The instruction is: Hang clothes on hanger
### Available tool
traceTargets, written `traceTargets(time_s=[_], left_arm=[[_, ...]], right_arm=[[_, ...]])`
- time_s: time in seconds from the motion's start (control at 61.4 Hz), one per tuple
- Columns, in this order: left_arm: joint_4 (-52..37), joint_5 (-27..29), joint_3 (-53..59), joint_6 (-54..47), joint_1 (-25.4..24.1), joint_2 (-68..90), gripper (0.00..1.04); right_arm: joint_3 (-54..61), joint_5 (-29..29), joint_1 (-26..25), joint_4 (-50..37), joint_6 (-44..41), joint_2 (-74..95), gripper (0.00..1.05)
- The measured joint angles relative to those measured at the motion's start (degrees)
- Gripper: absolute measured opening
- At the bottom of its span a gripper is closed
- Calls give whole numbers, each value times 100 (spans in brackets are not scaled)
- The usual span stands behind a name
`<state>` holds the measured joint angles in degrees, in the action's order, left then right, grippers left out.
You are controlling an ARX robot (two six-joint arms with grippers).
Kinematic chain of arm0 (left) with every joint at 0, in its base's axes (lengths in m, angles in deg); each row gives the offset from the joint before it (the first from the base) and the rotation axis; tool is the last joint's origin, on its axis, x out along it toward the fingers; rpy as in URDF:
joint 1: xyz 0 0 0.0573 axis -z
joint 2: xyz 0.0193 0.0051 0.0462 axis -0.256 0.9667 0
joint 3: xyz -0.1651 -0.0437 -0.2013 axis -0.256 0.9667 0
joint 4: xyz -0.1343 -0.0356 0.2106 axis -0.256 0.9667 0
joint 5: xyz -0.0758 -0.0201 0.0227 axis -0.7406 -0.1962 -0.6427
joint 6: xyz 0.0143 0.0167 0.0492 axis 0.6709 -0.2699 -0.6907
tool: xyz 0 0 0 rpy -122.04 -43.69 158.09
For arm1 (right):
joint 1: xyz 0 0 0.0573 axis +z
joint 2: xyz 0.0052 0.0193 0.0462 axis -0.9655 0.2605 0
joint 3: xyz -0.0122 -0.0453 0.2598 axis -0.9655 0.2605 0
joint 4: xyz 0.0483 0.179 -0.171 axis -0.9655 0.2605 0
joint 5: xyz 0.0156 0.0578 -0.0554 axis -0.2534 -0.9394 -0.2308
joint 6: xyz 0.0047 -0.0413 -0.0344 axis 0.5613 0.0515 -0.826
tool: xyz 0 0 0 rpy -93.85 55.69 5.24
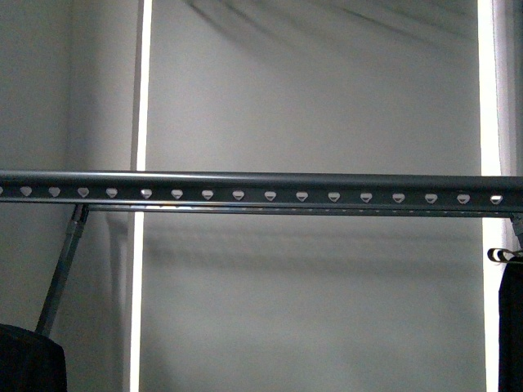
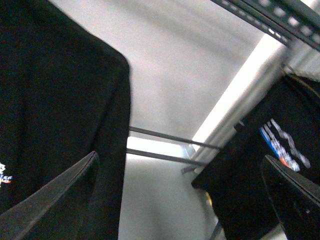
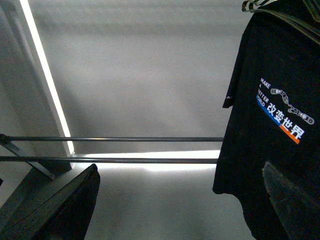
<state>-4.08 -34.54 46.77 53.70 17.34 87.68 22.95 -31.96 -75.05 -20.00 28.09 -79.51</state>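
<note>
hanger (image 1: 261, 186): a long grey rail with a row of holes that spans the front view, above and ahead of both tools.
clothes (image 3: 260, 150): a black printed T-shirt hanging full length ahead of the right gripper (image 3: 180, 164), off to one finger's side. It is held up from its top, but the frame edge cuts off the spot where it meets the rail.
second black garment (image 2: 55, 90): hangs close by the left gripper (image 2: 180, 155), behind one finger. Whether they touch cannot be told.
thin bars (image 3: 115, 139): two level bars ahead of the right gripper, seen through the gap between its fingers.
left gripper: jaws wide apart with nothing between them.
right gripper: jaws wide apart and empty.
done: the T-shirt looks to be up and hanging free, and neither tool grips it.
left: probably only drawing the arms back. Whether the shirt sits securely on the rail cannot be confirmed.
</note>
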Motion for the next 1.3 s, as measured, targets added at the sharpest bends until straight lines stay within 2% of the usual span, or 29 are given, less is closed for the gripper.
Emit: traceTargets(time_s=[0.081, 0.179, 0.293, 0.374, 0.472, 0.961, 1.303], left_arm=[[-31, 1318, -774, 920, 304, 1279, 98], [151, 2463, -1596, 1751, 501, 2597, 98], [179, 3322, -2310, 2177, 595, 3633, 98], [90, 3620, -2671, 2256, 595, 4050, 98], [-22, 3797, -3042, 2312, 450, 4339, 98], [-131, 3639, -3536, 2398, 57, 4402, 98], [116, 4011, -4627, 2402, -129, 5606, 98]], right_arm=[[0, -2, 0, 0, 0, 0, 97], [0, -4, 0, 0, 0, 0, 97], [0, -2, 0, 0, 0, 0, 97], [0, -2, 0, 0, 0, 0, 97], [0, -2, 0, 0, 0, 0, 97], [0, -2, 0, 0, 2, 0, 97], [0, -2, 0, 0, 0, 0, 97]])
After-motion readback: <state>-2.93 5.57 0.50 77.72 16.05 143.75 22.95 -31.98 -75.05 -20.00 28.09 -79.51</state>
